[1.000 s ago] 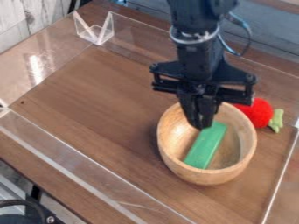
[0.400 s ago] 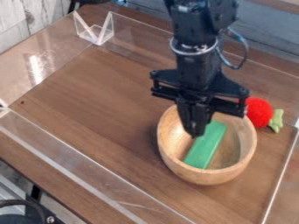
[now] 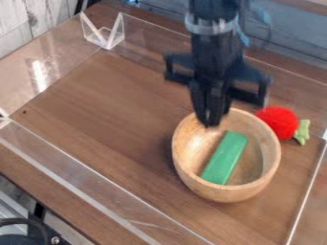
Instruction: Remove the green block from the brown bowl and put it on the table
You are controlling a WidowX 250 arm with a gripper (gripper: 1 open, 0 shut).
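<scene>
The green block [image 3: 227, 157] lies slanted inside the brown bowl [image 3: 186, 161], which stands on the table [image 3: 102, 105] at the right front. My gripper [image 3: 211, 121] hangs pointing down over the bowl's far rim, just above and left of the block's upper end. Its fingers are pressed together, and nothing shows between them. The block rests on the bowl's inner wall, apart from the fingertips. The arm is motion-blurred.
A red strawberry-like toy [image 3: 281, 122] with green leaves sits just right of the bowl. A clear plastic stand [image 3: 102, 32] is at the back left. A low clear wall [image 3: 76, 177] runs along the table's edges.
The fingers closed inside the bowl next to the block, then the gripper rose and shifted slightly left. The green block stayed in the bowl.
</scene>
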